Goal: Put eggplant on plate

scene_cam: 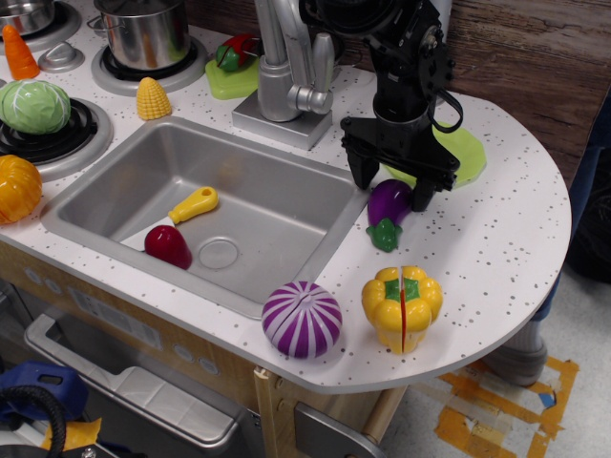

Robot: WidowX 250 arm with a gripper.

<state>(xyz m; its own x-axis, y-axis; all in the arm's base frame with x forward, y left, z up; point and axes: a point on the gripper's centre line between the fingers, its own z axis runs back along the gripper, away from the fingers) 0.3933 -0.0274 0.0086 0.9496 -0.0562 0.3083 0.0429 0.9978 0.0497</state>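
Note:
The small purple eggplant [387, 212] with its green stem cap lies on the white counter right of the sink, stem toward the front. The lime-green round plate [460, 153] lies just behind it, partly hidden by the arm. My gripper [393, 184] hangs open just above and behind the eggplant. One finger is left of the eggplant over the sink's corner. The other finger [425, 195] is at the eggplant's rear right. The jaws hold nothing.
The sink [124, 187] holds a yellow-handled toy knife [188, 206] and a dark red piece [168, 246]. A striped purple vegetable [302, 320] and a yellow pepper [402, 305] stand at the counter's front edge. The faucet [288, 67] stands left of the arm.

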